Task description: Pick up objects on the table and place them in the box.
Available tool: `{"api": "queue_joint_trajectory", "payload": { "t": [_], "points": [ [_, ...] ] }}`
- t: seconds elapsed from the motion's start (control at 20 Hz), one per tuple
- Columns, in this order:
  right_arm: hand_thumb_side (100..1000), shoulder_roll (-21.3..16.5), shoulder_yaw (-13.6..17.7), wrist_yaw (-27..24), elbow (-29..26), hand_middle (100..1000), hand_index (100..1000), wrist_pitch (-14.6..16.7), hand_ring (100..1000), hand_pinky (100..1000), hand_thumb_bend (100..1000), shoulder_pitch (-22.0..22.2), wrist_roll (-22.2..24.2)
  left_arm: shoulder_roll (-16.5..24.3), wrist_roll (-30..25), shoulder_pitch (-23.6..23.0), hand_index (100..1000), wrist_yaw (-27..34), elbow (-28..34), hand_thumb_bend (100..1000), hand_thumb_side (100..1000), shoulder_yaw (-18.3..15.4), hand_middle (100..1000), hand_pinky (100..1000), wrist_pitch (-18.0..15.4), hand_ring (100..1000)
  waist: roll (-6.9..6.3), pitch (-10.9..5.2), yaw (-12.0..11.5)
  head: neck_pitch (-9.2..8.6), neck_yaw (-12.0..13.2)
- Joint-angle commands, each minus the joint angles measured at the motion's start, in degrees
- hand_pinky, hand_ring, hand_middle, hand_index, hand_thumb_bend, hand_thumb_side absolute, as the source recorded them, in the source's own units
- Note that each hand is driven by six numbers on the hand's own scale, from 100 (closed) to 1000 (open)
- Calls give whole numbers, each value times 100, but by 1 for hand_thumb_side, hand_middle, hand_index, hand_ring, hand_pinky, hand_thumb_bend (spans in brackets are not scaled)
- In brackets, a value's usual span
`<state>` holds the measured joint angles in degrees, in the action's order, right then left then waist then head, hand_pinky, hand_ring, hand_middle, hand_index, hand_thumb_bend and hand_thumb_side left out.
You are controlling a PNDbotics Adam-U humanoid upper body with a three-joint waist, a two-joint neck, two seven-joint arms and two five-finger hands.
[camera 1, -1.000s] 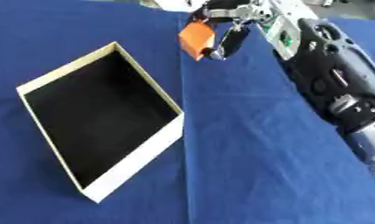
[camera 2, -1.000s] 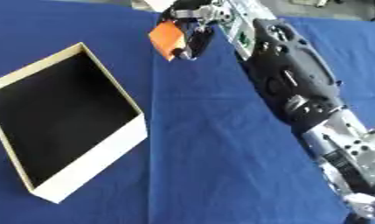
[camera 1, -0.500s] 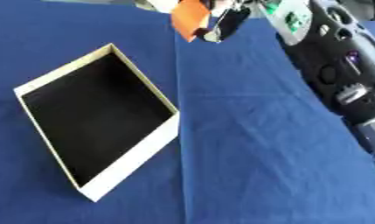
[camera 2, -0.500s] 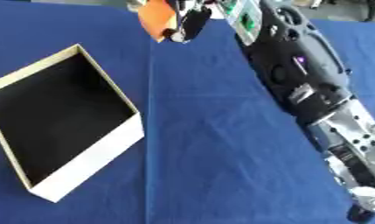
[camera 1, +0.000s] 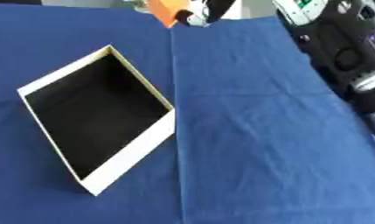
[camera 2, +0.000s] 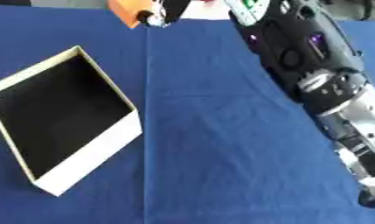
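The box (camera 1: 137, 148) looks empty inside. The right hand (camera 1: 199, 13) has its fingers closed around an orange block (camera 1: 163, 9), up high past the box. It isn't dropped in yet.

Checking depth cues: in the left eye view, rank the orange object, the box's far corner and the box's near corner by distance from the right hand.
1. orange object: in the right hand, top edge.
2. box's far corner: left of the hand, slightly below it.
3. box's near corner: lower left, farthest.
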<state>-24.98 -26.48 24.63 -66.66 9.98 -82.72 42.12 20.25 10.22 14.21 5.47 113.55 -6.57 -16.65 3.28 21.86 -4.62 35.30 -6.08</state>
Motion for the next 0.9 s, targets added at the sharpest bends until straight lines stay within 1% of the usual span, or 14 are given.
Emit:
{"api": "queue_joint_trajectory", "payload": {
  "t": [0.05,0.15,0.3,0.4,0.7,0.8,0.9],
  "points": [
    [100,28,-192,-303,-389,355,450,-275,581,603,100,-164,104,80,-19,61,657,62,104,100,699,-16,483,452,-7,442,-42,-181,-16,96,-4],
    [100,143,-357,-400,-503,357,451,-405,581,602,100,-161,204,71,-29,75,658,86,104,100,698,-9,483,452,-13,442,-42,-218,-47,125,-40],
    [100,305,-551,-493,-583,363,454,-513,583,600,100,-138,368,56,-41,100,660,117,104,100,697,-3,484,453,-20,443,-28,-249,-116,147,-111],
    [100,357,-607,-520,-602,363,454,-554,583,600,100,-125,426,49,-49,108,660,131,104,100,697,-2,484,453,-19,443,-20,-255,-142,149,-132],
    [109,370,-629,-540,-630,367,455,-595,585,595,100,-120,456,46,-57,111,661,141,104,100,698,-5,484,453,-18,444,-16,-256,-152,148,-141],
    [111,511,-752,-547,-546,366,455,-585,585,595,100,7,527,-2,-50,135,661,151,104,100,698,-14,484,453,-8,444,47,-236,-280,135,-234],
    [115,675,-829,-483,-453,367,455,-566,585,594,100,81,559,-36,-57,144,661,161,104,100,700,-9,484,453,4,444,68,-226,-355,144,-292]
  ]
}}
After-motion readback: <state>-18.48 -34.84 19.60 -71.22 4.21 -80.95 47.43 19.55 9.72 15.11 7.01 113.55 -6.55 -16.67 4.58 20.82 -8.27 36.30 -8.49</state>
